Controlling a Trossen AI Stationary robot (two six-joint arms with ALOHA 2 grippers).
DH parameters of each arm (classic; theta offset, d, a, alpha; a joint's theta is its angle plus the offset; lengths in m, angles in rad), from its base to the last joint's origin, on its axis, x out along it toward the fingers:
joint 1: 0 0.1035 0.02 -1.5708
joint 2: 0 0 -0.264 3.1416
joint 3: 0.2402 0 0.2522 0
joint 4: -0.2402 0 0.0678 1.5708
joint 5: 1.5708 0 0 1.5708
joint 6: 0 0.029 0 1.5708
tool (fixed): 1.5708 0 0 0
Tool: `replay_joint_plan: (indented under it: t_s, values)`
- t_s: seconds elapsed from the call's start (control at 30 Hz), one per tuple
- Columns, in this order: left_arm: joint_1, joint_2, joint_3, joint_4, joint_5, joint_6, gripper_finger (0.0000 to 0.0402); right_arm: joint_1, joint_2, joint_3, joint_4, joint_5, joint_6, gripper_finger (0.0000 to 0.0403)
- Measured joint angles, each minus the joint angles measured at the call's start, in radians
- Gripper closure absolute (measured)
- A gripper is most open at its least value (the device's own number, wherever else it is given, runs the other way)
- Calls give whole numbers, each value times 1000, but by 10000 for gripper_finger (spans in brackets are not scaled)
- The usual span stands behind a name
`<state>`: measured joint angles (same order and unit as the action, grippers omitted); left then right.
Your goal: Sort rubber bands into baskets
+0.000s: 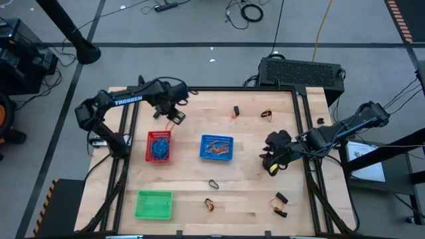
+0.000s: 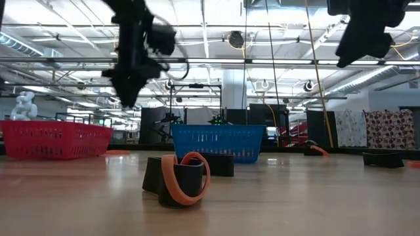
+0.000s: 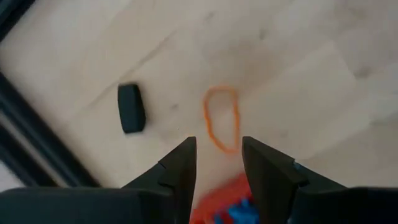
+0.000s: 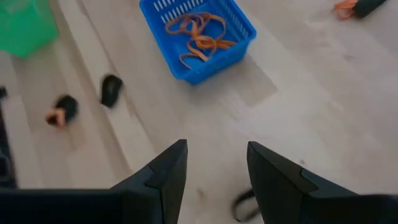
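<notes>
My left gripper (image 1: 174, 116) (image 3: 217, 146) is open above the table, just beyond the far side of the red basket (image 1: 159, 136), which holds blue bands (image 3: 233, 211). An orange rubber band (image 3: 222, 118) lies flat on the wood ahead of its fingertips, with a black band (image 3: 131, 107) beside it. My right gripper (image 1: 272, 166) (image 4: 217, 149) is open and empty above the table, right of the blue basket (image 1: 217, 147) (image 4: 199, 34), which holds orange bands. A dark band (image 4: 245, 205) lies on the table under its fingers. The green basket (image 1: 154, 204) stands at the near left.
Loose bands lie on the wood: four at the far middle (image 1: 236, 111) (image 1: 267, 114), three near the front middle (image 1: 213, 184) (image 1: 210, 204), three at the near right (image 1: 280, 198) (image 1: 281, 212). An orange and a black band (image 2: 180, 178) lie close to the low camera.
</notes>
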<state>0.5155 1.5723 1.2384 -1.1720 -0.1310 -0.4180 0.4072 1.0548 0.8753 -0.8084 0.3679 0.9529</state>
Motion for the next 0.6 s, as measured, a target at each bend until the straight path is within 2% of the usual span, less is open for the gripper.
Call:
replay_joint_plan:
  t_s: [0.27, 0.6]
  values:
    - [126, 17, -155, 176, 50, 140, 265, 0, 80, 0, 87, -3, 116, 243]
    - [147, 27, -285, 329, 91, 225, 265, 0, 227, 0, 175, -5, 188, 243]
